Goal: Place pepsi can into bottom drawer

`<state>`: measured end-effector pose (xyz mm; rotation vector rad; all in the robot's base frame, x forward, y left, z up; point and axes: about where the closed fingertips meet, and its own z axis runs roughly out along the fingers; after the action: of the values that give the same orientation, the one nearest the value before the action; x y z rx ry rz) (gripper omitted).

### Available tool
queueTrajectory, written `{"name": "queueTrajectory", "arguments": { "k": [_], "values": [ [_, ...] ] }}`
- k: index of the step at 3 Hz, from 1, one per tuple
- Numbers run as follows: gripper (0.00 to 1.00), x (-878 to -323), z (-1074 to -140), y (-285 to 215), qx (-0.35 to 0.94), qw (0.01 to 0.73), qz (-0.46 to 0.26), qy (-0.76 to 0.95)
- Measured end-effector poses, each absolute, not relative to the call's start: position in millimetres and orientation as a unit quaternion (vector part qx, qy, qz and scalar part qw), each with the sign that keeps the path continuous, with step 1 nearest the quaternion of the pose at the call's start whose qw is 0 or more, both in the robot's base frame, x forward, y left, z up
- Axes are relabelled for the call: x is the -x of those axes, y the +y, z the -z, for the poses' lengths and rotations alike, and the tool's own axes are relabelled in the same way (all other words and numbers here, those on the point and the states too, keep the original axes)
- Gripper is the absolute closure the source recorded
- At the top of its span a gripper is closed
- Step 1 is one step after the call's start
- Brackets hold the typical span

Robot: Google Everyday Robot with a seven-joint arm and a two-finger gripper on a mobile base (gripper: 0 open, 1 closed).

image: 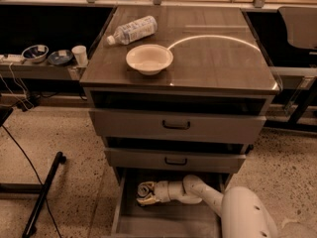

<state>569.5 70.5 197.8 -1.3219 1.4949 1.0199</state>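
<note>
Pepsi can, a small dark blue aluminium drink can with a silver top, sits in the grasp of the robot's two-finger gripper over the left half of the open bottom drawer, a shallow grey rectangular tray pulled out at the foot of the cabinet. In the single camera view the white jointed arm reaches in from the lower right, passing just under the front of the grey middle drawer with its black handle. The fingers appear clamped on the can, which looks tipped with its top turned toward the camera and not yet resting on the drawer floor, though the exact gap is hard to judge. Above, the brown table formed by the cabinet top carries a round cream bowl and a clear plastic bottle lying on its side, both well apart from the action.

The placement looks close to done, with only lowering and release left. The risk lies there: let go while tilted or above the floor, the can could topple and roll across the tray. Lifting the arm out too steeply could also catch the middle drawer's lower edge.
</note>
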Motion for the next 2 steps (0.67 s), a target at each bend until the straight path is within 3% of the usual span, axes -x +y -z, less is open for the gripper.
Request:
{"name": "queueTrajectory", "arguments": {
  "k": [2],
  "values": [
    [0.96, -562.2, -181.3, 63.0, 0.514, 0.435, -0.413, 0.614]
  ]
}}
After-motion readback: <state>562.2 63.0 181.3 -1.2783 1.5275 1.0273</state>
